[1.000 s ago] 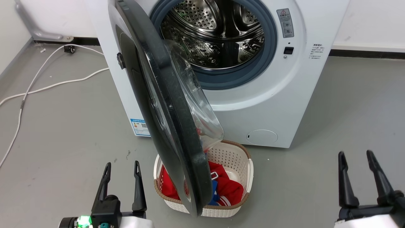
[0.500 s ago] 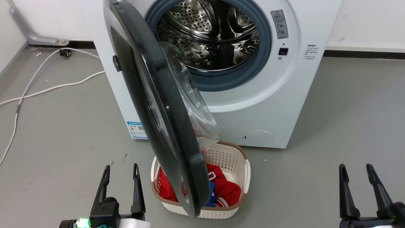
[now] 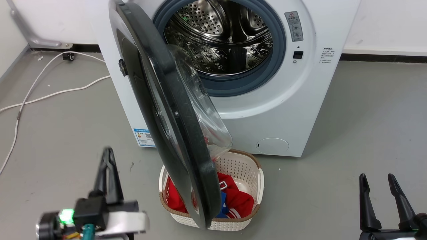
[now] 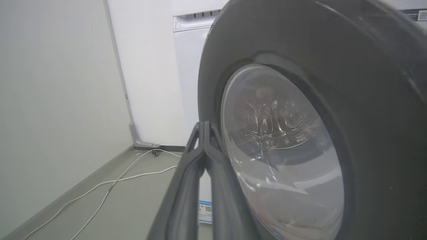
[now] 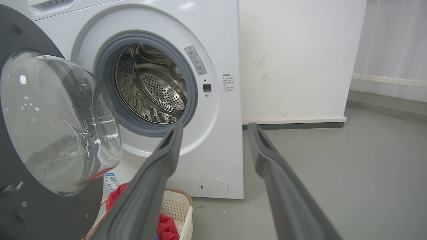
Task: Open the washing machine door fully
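The white washing machine (image 3: 287, 110) stands ahead with its steel drum uncovered. The glossy black washing machine door (image 3: 173, 126) is swung about halfway out, edge-on toward me, and its clear glass bowl faces right. My left gripper (image 3: 107, 152) is at the lower left, blurred and shut on nothing, to the left of the door's outer face and apart from it. In the left wrist view the closed fingers (image 4: 203, 125) point at the door (image 4: 367, 83) close beside its window. My right gripper (image 3: 377, 178) is open at the lower right. In the right wrist view it (image 5: 215, 125) faces the machine (image 5: 217, 150) and door (image 5: 20, 213).
A white laundry basket (image 3: 247, 163) with red and blue clothes sits on the floor under the door's lower edge. A white cable (image 3: 50, 95) trails over the grey floor at the left. A wall runs along the far left (image 4: 50, 100).
My left gripper's fingers have come together and the gripper has shifted left and up, now blurred. The view shifted slightly at first. The door and right gripper keep their places.
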You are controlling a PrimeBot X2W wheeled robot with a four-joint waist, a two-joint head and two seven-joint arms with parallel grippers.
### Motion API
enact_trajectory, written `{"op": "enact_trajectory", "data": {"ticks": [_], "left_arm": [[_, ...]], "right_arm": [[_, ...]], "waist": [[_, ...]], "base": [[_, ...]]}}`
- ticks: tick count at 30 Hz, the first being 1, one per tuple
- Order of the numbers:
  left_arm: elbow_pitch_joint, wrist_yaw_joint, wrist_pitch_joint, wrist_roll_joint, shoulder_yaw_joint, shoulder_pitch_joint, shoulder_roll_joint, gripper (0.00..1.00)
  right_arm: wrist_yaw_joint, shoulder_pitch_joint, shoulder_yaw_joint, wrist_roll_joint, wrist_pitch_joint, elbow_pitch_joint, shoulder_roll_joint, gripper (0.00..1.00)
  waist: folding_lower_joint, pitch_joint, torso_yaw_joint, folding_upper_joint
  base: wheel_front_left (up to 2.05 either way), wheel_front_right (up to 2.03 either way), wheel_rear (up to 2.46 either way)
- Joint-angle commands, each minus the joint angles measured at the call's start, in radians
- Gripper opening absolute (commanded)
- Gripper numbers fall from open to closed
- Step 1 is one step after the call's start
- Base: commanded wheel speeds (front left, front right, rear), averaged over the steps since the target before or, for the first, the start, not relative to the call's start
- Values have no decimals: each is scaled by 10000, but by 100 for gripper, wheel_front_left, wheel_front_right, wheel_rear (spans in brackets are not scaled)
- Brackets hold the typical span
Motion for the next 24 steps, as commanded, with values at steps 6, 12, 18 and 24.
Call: {"op": "enact_trajectory", "data": {"ticks": [6,12,18,24], "left_arm": [[-1780,50,-26,535,-97,-872,427,0],[-3232,-259,-26,914,-849,-1869,739,0],[-3957,-531,-24,1129,-1806,-2742,728,0],[-4039,-891,-23,1102,-2825,-3004,604,0]], "right_arm": [[1,-45,10,21,-18,53,31,100],[1,-73,-23,-17,-18,59,29,100],[1,-57,10,15,-18,128,29,100],[1,-88,51,55,-19,154,30,100]], "waist": [[0,-10,-27,0],[0,28,-35,0],[0,53,-38,0],[0,90,-66,0]], "base": [[0,0,0],[0,0,0],[0,0,0],[0,0,0]]}}
